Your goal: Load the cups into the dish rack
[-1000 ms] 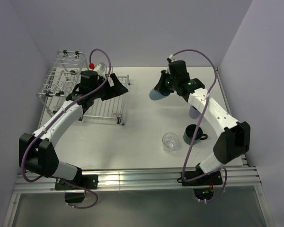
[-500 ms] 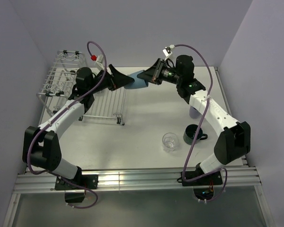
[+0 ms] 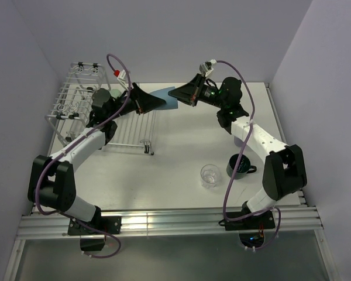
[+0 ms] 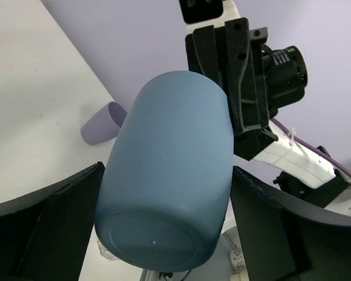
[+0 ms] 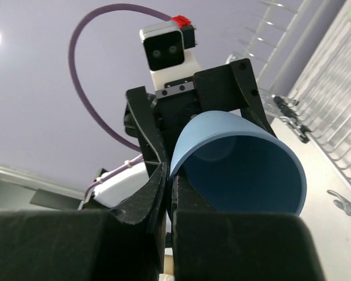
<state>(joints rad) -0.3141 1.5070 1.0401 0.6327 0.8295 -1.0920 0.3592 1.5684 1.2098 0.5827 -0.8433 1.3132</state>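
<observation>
Right gripper [image 5: 167, 181] pinched the rim of one smooth blue cup [image 4: 169, 170]; left gripper [image 3: 159, 102] flanked its rounded base, grip unclear; one clear glass [image 3: 210, 175], one wire rack [image 3: 76, 102]

my overhead camera looks down from behind over the whole table [image 3: 181, 146]; wrist cameras sit close, facing each other — sharing the light blue cup [image 4: 169, 170].

Five cups [image 3: 210, 175], perhaps, one dish rack [image 3: 131, 130], two arms [image 3: 76, 149]
</observation>
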